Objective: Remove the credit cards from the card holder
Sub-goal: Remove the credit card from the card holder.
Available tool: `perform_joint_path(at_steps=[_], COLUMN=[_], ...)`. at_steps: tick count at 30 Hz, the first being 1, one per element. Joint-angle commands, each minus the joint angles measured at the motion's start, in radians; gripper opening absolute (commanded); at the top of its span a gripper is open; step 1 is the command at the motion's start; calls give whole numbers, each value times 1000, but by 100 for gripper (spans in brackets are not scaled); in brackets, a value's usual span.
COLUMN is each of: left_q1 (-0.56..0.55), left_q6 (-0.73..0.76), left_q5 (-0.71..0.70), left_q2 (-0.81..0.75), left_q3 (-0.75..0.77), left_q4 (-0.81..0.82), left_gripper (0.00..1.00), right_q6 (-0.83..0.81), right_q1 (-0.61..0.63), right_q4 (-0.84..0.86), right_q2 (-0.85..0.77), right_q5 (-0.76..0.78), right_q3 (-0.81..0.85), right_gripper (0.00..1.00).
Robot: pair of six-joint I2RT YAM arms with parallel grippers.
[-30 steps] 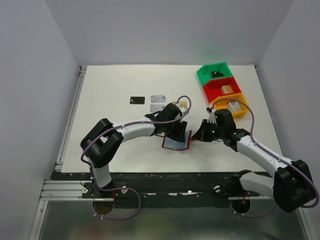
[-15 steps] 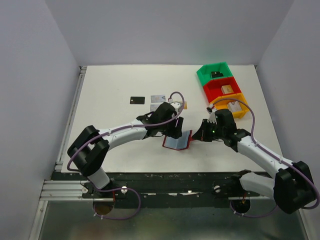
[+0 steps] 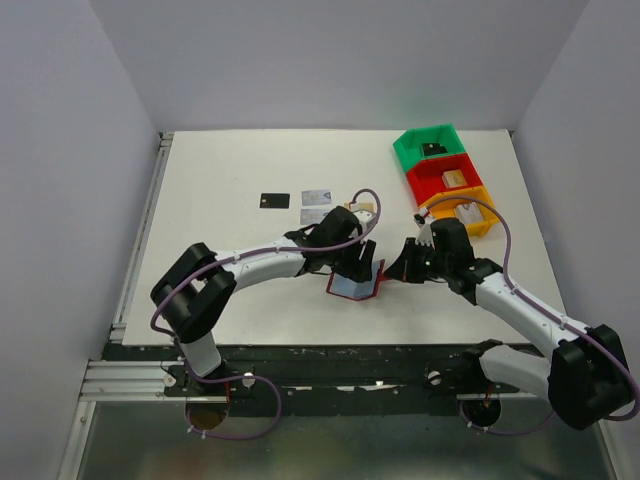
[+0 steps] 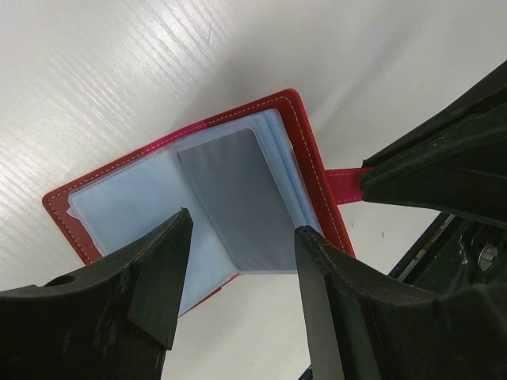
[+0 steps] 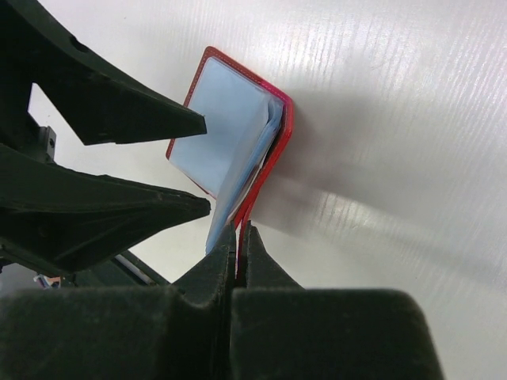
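**Red card holder pinned by its tab, left hand spread above it**

A white worktop [image 3: 220, 280] stood between plain grey walls. The dark red leather-like card holder [image 3: 352, 285] with light blue lining lay open about midway along the near edge. The right hand [image 5: 240, 237] was clenched on the holder's red snap tab [image 4: 344, 182], holding that cover tilted up off the surface. The left hand [image 4: 242, 237] hung over the open pockets with its fingers spread apart, one on either side of a raised grey-blue inner leaf, gripping nothing. Toward the middle of the worktop, well apart from the holder, lay a black card [image 3: 275, 200], two silver-grey cards [image 3: 317, 196] and a gold-tan card [image 3: 362, 207] partly behind a cable. Green [image 3: 432, 135], red [image 3: 428, 180] and orange [image 3: 484, 197] plastic bins lined the far right corner.
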Motion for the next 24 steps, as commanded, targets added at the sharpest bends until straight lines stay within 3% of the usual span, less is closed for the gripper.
perform_joint_path(at_steps=[1, 24], left_q1=[-7, -26], left_q6=[30, 47], left_q5=[46, 65], left_q2=[25, 45], left_q3=[32, 49], left_q4=[-14, -13], left_gripper=[66, 69], right_q6=[-14, -14], right_q1=[-8, -6], right_q4=[1, 5], right_q2=[-6, 8], right_q5=[-11, -14], right_q3=[-3, -3], right_gripper=[0, 0])
